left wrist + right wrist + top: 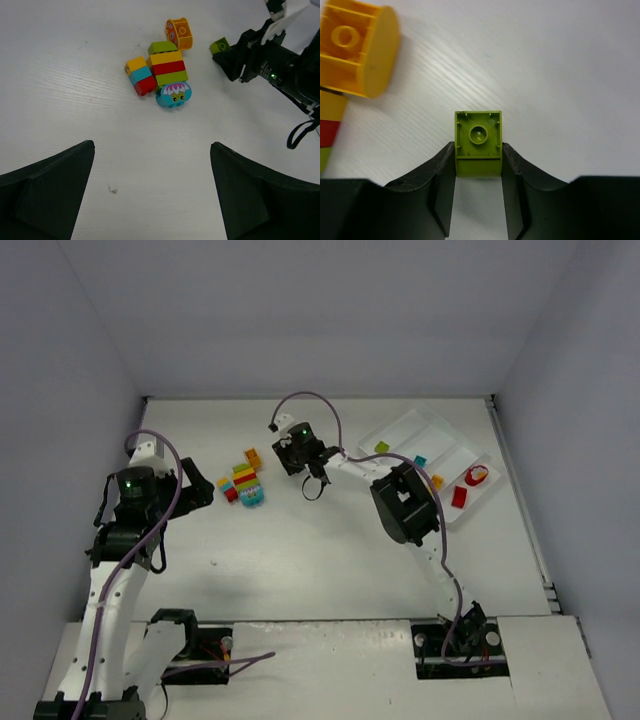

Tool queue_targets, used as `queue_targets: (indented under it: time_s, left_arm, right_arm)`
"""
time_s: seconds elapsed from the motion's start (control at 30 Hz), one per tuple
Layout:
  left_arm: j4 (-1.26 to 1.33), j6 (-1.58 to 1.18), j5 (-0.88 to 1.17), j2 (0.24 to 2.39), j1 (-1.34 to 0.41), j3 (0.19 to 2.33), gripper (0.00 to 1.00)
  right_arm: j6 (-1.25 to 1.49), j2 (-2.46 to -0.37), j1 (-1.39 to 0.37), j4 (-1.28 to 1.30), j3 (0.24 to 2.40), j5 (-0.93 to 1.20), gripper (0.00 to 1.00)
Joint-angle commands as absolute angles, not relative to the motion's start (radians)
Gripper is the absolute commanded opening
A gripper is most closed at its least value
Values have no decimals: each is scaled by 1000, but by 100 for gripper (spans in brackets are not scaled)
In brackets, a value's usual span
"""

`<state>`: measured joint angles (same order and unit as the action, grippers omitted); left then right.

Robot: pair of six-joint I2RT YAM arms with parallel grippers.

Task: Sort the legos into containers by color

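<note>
My right gripper (478, 156) is shut on a lime green lego (478, 142), which it carries just over the table with its hollow underside facing the camera. In the left wrist view this lego (219, 46) shows at the tip of the right gripper (231, 59). A cluster of legos (243, 480) in yellow, red, green and teal lies just left of the right gripper (290, 452). My left gripper (152, 145) hangs open over bare table on the left side of the cluster (160, 75). The containers, a white divided tray (430, 430), stand at the back right.
An orange rounded lego (357, 47) lies just left of the held one. The tray holds a green brick (382, 447), a blue one (421, 461), an orange one (437, 481) and red pieces (459, 496). The right arm's elbow (405, 502) hangs beside the tray.
</note>
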<state>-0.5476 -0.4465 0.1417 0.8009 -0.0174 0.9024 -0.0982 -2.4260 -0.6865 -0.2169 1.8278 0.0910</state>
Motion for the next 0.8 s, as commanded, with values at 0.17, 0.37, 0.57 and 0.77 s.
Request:
queue_targets:
  time_s: [0.17, 0.37, 0.57, 0.77]
  left_arm:
    - [-494, -449, 156, 807, -8, 923, 93]
    - [-494, -449, 155, 808, -8, 923, 93]
    - [-495, -449, 153, 813, -8, 923, 92]
    - [-497, -449, 150, 821, -8, 925, 93]
  right_arm:
    - [-28, -2114, -485, -301, 1634, -130, 0]
    - [-5, -2053, -348, -295, 1548, -166, 4]
    - [49, -2082, -261, -262, 1566, -196, 8]
    - [84, -2131, -219, -221, 1601, -224, 30]
